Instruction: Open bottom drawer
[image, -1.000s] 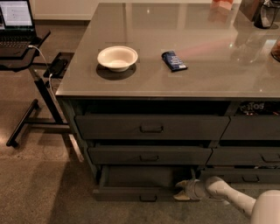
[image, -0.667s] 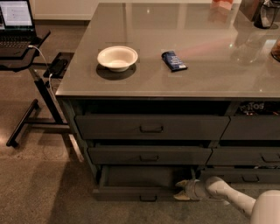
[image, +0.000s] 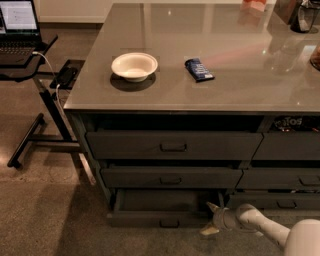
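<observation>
Low beside the floor (image: 45, 220), at the right end of the bottom drawer (image: 150, 218), sits the gripper (image: 210, 219). Its two pale fingers (image: 213, 206) are spread apart, one pointing up and one pointing down, and nothing is held between them. They are just beside the right corner of the drawer front; I cannot tell if they touch it. The white arm (image: 255, 220) goes from the gripper to the right and down, out of the view.

To the left of the gripper, the bottom drawer is pulled out some way from the cabinet, and its shallow dark tray (image: 160, 200) is visible behind the slim front. Its small handle (image: 169, 223) is at the centre of the front, well left of the gripper. Above and left of the gripper are the middle drawer (image: 170, 177) and the top drawer (image: 172, 145), both with taller fronts. Just above and right of the gripper is the slim front of the other stack (image: 277, 201).

Far above the gripper is the grey counter (image: 240, 85), with a white bowl (image: 134, 66) and a blue packet (image: 199, 69) near each other but apart. Far to the upper left, a laptop (image: 19, 22) rests on a black stand (image: 45, 100).
</observation>
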